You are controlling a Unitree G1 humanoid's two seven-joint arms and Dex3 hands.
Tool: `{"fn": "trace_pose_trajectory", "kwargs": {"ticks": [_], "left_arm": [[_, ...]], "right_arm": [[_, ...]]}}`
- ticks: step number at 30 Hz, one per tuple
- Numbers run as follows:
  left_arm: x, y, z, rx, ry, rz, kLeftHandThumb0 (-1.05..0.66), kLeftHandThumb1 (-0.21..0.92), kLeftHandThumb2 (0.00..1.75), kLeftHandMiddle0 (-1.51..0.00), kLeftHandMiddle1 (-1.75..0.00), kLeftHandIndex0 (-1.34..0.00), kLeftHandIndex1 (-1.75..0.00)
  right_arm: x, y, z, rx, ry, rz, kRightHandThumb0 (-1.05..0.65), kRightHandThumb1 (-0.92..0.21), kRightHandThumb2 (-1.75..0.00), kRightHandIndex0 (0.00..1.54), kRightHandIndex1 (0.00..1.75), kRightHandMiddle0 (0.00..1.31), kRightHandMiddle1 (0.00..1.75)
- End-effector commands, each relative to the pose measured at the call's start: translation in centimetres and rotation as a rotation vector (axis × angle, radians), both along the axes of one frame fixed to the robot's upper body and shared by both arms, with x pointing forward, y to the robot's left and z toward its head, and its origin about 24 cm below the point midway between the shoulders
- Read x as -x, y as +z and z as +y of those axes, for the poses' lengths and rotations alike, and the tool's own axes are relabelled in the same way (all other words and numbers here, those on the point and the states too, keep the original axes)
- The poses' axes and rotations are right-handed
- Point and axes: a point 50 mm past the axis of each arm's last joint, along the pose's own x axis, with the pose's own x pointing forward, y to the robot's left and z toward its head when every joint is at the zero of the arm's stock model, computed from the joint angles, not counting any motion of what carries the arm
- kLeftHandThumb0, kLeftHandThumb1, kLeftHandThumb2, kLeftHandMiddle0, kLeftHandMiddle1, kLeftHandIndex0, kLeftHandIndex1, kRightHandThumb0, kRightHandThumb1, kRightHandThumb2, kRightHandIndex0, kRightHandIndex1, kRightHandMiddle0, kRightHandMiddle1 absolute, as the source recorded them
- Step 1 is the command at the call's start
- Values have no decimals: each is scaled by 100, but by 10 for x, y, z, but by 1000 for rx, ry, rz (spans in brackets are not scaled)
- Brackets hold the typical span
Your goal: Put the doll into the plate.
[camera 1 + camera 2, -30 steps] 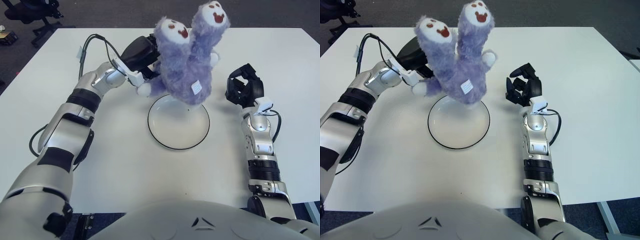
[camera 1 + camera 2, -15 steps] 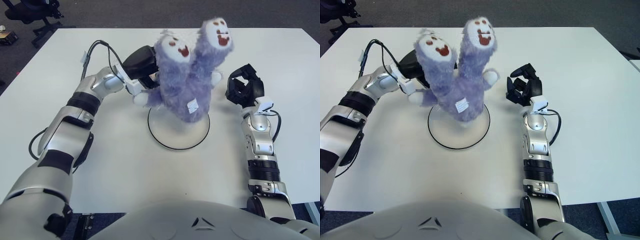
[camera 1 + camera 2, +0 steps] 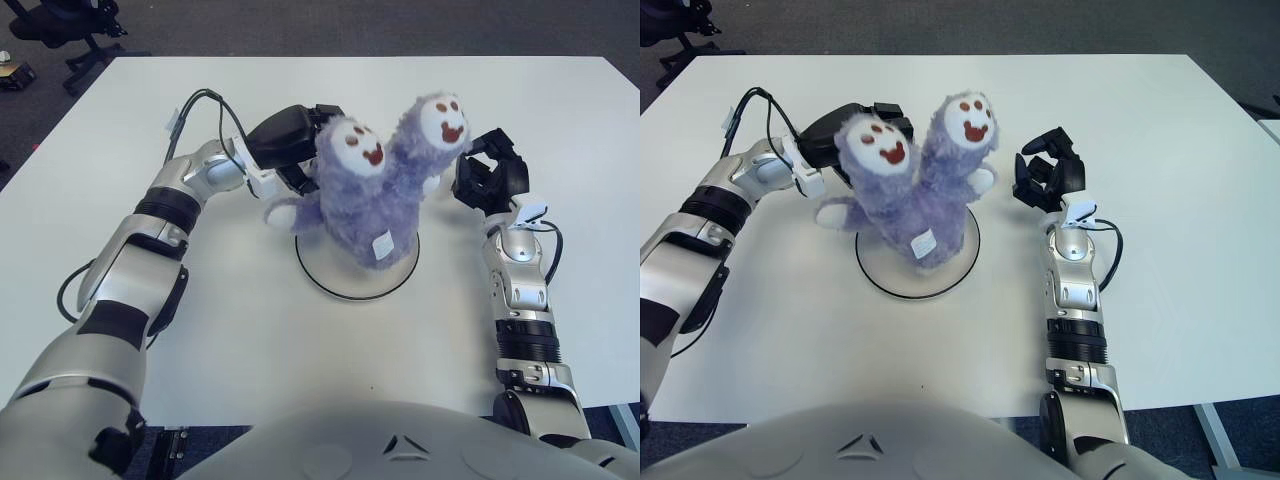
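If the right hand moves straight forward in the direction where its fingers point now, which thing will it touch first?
Probably the doll. The right hand shows just right of it, holding nothing, fingers aimed up and leftward toward the doll's small white paw. Depth is unclear, so it might pass behind.

**Worktop and items resting on it**

The worktop [image 3: 300,340] is a white, rectangular surface with a smooth matte finish; its far edge and both far corners are in view, and dark floor shows beyond it. One plate [image 3: 335,280] lies directly on the worktop, slightly beyond its centre: round, white, shallow, with a thin dark rim. The near part of the rim is fully visible; the far part is covered by the purple upside-down doll [image 3: 375,195], whose base stands inside the plate. A black cable [image 3: 65,290] loops over the worktop near its left edge; whether it touches the surface cannot be determined.
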Motion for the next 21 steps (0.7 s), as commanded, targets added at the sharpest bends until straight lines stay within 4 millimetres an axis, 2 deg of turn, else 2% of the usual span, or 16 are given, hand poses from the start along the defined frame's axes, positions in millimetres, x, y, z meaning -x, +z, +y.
{"fn": "trace_pose_trajectory", "kwargs": {"ticks": [1,8,13,21], "left_arm": [[-1,4,0,-34,-15,-2,-6,79,42,-89,-175,-59,-175],[0,3,0,-72,-32,5,-7,80,40,-89,-175,-59,-175],[0,1,-1,-133,-61,0,-13,90,29,-81,-175,-52,-175],[0,1,-1,-137,-67,2,-14,92,28,-77,-175,-50,-175]], "right_arm": [[-2,5,-2,-7,-6,-15,-38,-65,-87,86,175,37,175],[-3,5,-2,-7,-7,-13,-38,-65,-87,86,175,37,175],[-3,5,-3,-8,-8,-10,-38,-65,-87,86,175,36,175],[-3,5,-3,-9,-9,-10,-38,-66,-87,86,175,36,175]]}}
